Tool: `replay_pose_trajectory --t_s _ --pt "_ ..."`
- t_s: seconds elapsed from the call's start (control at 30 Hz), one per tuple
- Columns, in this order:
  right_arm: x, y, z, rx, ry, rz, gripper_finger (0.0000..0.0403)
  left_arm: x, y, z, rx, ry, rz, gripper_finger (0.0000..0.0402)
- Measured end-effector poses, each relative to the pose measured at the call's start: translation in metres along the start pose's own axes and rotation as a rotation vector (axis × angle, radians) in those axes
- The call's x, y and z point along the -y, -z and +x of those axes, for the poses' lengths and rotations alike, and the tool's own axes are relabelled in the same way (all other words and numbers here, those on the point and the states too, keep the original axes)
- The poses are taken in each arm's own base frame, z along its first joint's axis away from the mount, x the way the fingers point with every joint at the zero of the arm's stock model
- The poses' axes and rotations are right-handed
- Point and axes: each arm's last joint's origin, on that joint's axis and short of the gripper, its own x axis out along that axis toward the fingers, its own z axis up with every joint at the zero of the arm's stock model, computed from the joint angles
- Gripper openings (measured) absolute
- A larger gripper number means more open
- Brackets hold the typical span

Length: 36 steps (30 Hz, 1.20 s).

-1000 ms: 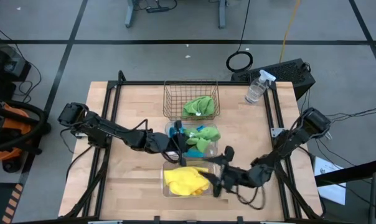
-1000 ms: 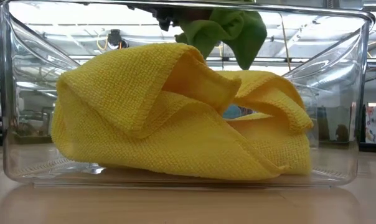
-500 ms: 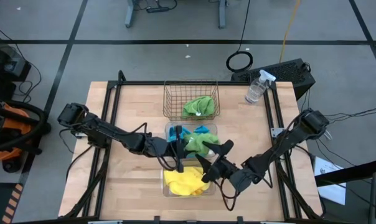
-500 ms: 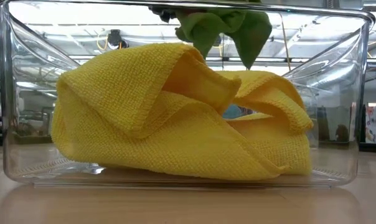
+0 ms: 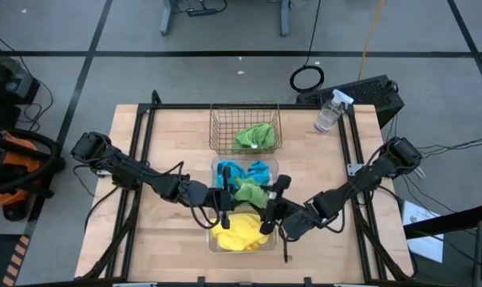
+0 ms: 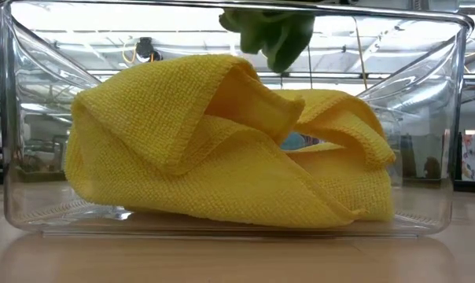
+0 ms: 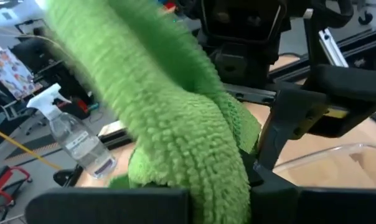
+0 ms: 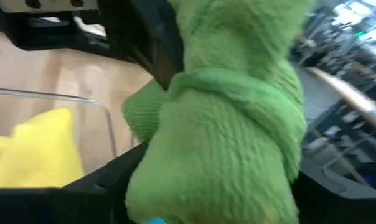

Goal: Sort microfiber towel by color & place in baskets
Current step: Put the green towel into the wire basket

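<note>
In the middle of the high view, the left gripper (image 5: 225, 200) has its fingers pinched tight on a fluffy bright green cloth (image 5: 250, 191), and the cloth hangs in the air over the gap between the two clear plastic boxes. The right gripper (image 5: 270, 212) is pressed up close on the other side of the same cloth. Its fingers are open, not gripping yet, and the cloth fills that arm's own camera. The next good move, I think, is to lift the green cloth a bit higher and carry it toward the top of the frame, to the copper wire basket (image 5: 225, 127), where another green cloth (image 5: 254, 136) already lies. It should go up and over the clear box with the blue cloths (image 5: 245, 170) so it does not drag them out. Only one arm should pull, or the cloth may stretch between them. The yellow cloths (image 5: 239, 230) sit in the clear box (image 5: 214, 239) lowest in the frame.
</note>
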Motion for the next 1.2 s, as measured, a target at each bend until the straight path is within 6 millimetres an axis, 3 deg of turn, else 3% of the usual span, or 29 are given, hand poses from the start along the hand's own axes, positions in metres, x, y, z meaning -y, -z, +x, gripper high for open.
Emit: replay_pose_trajectory --t_s 0.13,0.4,0.57,0.97,1.07,1.2 --pt "0.003 0.0 0.005 -0.012 -0.041 0.02 0.0224 0.001 0.001 0.0 -0.014 0.005 0.007 0.0035" --pt "0.002 0.001 0.005 -0.014 -0.045 0.0 0.009 0.001 0.003 0.0 -0.027 0.012 0.011 0.0036" --pt "0.002 0.002 0.005 -0.023 -0.048 -0.03 0.0018 0.002 0.005 0.0 -0.052 0.022 -0.033 0.0071" --pt "0.014 -0.001 -0.004 -0.043 -0.042 -0.063 0.0016 0.002 0.015 -0.008 -0.216 -0.012 -0.045 0.0285" --pt "0.021 -0.005 -0.009 -0.042 -0.041 -0.065 0.0016 -0.003 0.018 -0.016 -0.299 -0.081 -0.047 0.0318" --pt "0.035 -0.012 -0.011 -0.032 0.027 -0.097 0.0015 -0.013 0.017 -0.03 -0.378 -0.211 -0.066 0.0335"
